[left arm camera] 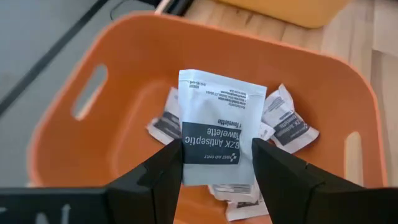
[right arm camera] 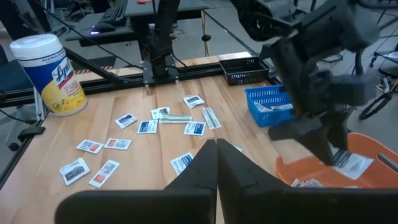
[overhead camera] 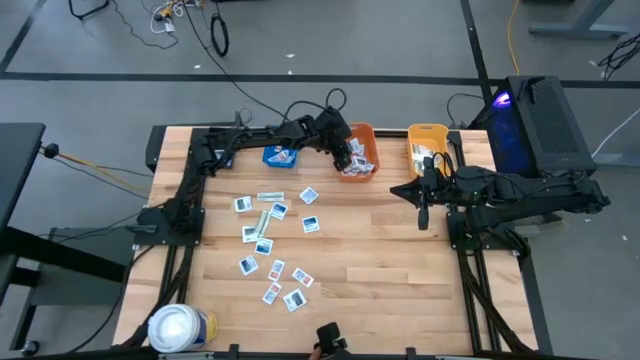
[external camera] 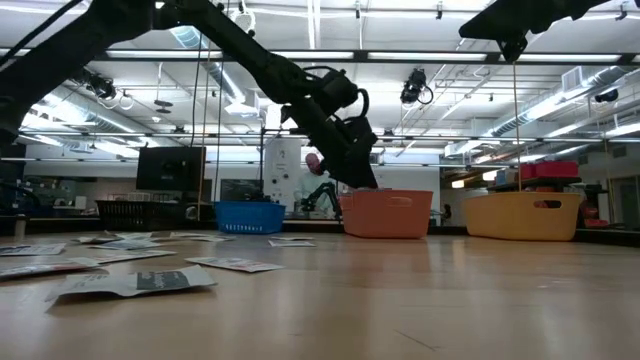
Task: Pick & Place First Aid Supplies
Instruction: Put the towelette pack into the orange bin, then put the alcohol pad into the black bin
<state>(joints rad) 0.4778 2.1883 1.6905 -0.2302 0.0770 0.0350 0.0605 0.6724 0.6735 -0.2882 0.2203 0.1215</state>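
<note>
1. A white antiseptic towelette packet [left arm camera: 217,127] with a dark band of print sits between the two fingers of the left gripper [left arm camera: 217,163], which holds it by its sides.
2. The packet hangs right over the orange bin [left arm camera: 124,81], and more small packets [left arm camera: 287,121] lie on the bin's floor under it.
3. In the high view the left gripper [overhead camera: 346,152] is over the orange bin [overhead camera: 368,133], at about 12 o'clock on the table.
4. Many more packets [overhead camera: 262,246] lie spread on the wooden table [overhead camera: 390,260], at about 9 o'clock from its middle.
5. A blue bin [overhead camera: 282,155] stands just beside the orange one, and a yellow bin [overhead camera: 427,135] stands on the other side.
6. The right gripper [overhead camera: 423,218] hangs above the table at about 3 o'clock, near the yellow bin, with its fingers pressed together and holding nothing.
7. A white wipes tub [overhead camera: 180,327] stands at the table's 7 o'clock corner.
</note>
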